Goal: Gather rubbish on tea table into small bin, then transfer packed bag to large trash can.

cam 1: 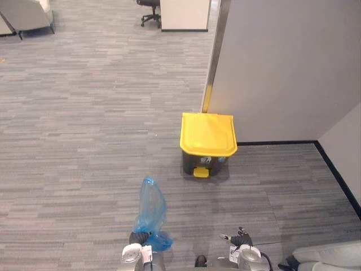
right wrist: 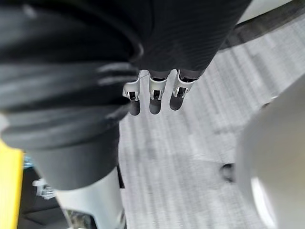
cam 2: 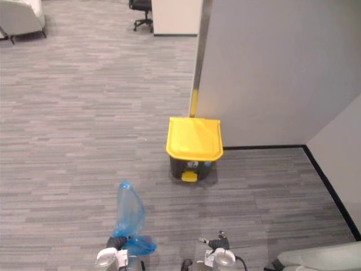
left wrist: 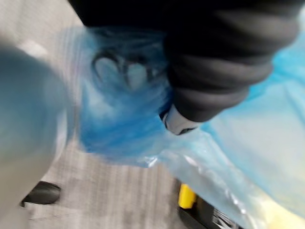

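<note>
1. Carpet [cam 1: 84,141] in grey streaked tiles covers the whole floor, running from the robot's feet to the far end of the room.
2. Ahead and to the right stands a plain grey partition wall [cam 1: 282,68]. It has a metal edge strip and a black skirting line along its foot, where it turns a corner.
3. At the far end are a pale cabinet [cam 1: 185,14], a grey armchair [cam 1: 25,14] off to the left and a black office chair [cam 1: 149,8] on castors just beside the cabinet.
4. The large trash can [cam 1: 207,134] sits on the carpet against the end of the partition wall, ahead of the robot and slightly to its right. Its dark body carries a yellow lid, which is down.
5. The blue bag [cam 1: 151,209] is translucent plastic. It is clear of the floor, well short of the trash can and to its left. Its loose end stands up in a tall peak and a fuller bulge hangs beside the hand that holds it.
6. The left hand [cam 1: 140,237] is low in front of the robot with the bag's bunched neck in its grasp. In the left wrist view its fingers show dimly through the blue film, curled into the plastic.
7. The right hand [cam 1: 241,240] hangs low on the other side, apart from the bag. Its fingers [right wrist: 154,102] are straight and relaxed over bare carpet and hold nothing.
8. A yellow pedal [cam 1: 201,172] juts from the foot of the trash can, facing the robot.
</note>
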